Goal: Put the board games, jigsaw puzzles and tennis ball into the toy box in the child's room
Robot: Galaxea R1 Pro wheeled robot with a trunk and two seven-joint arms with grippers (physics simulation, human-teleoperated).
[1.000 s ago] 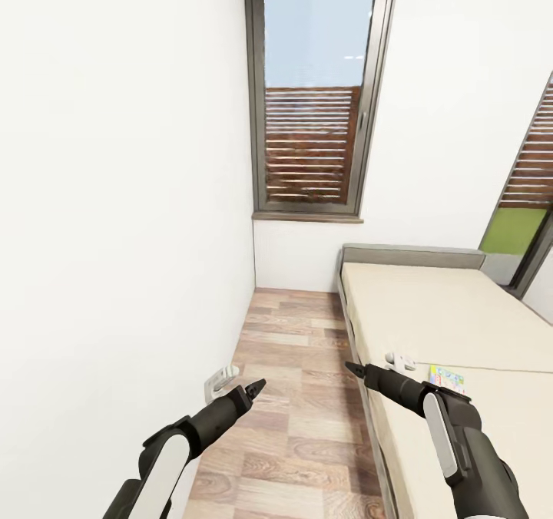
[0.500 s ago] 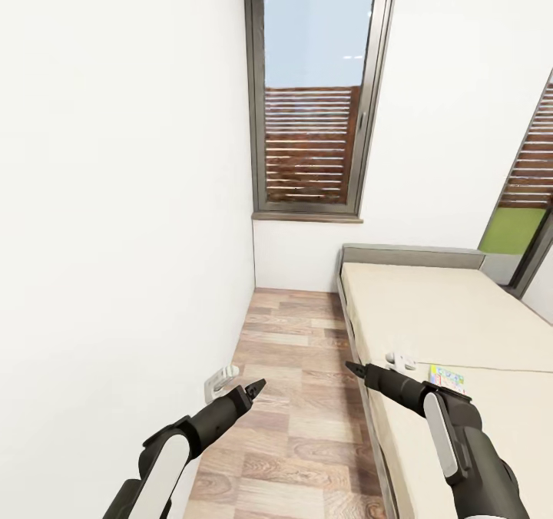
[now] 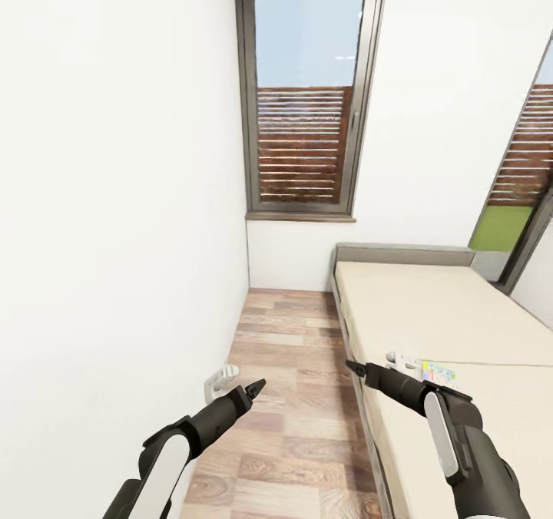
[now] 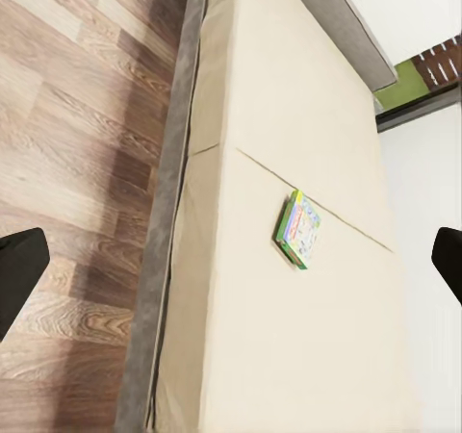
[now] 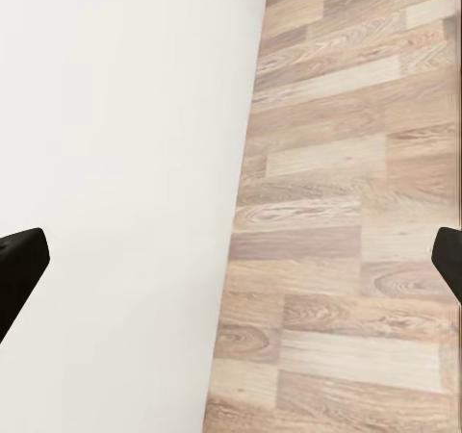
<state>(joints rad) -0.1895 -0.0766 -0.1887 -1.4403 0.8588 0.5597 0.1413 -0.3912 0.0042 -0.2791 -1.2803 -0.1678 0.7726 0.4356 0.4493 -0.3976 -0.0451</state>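
Colourful board game (image 3: 438,372) beside right pincer (image 3: 354,367)

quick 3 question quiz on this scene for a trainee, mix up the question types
1. True or false: the board game lies on the bed.
2. Multiple choice: the floor is A) carpet B) wood planks C) tile.
3. Fill in: both the left gripper and right gripper hold ____.

Key: 1 true. 2 B. 3 nothing; in both wrist views the fingertips sit wide apart with only bed or floor between them.
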